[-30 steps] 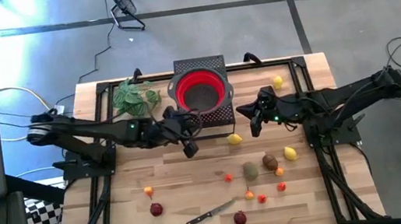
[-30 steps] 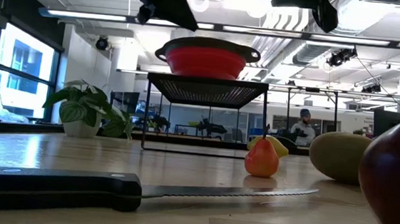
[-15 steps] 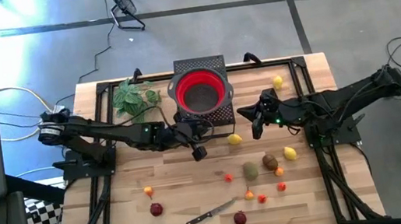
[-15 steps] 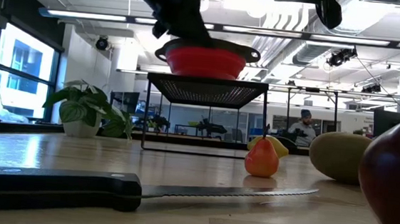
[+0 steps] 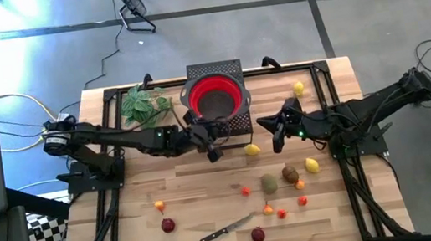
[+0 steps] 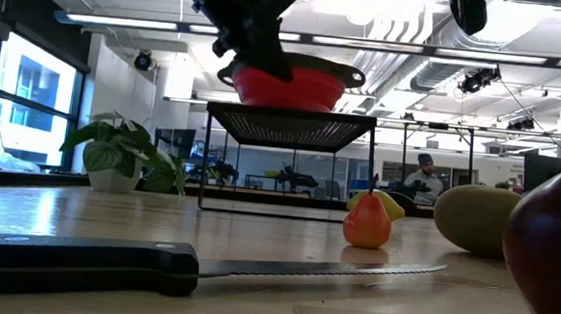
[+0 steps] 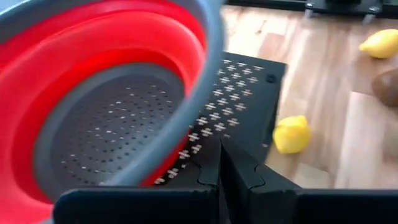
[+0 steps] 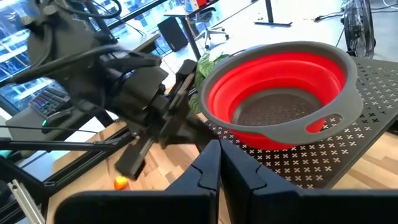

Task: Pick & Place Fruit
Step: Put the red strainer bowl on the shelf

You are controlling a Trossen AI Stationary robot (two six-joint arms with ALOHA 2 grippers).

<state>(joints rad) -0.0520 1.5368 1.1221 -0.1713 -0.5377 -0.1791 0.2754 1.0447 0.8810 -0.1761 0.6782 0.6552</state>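
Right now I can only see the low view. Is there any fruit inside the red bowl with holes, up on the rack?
Observer: No. The red colander is empty; only its grey dotted bottom shows.
Operator: How many lemons are on the table?
Observer: Three: one lemon by the black rack, a far lemon and a near lemon on the right side.
Operator: Are the grippers holding something?
Observer: No. The left gripper and the right gripper are both shut, with nothing between their fingers.
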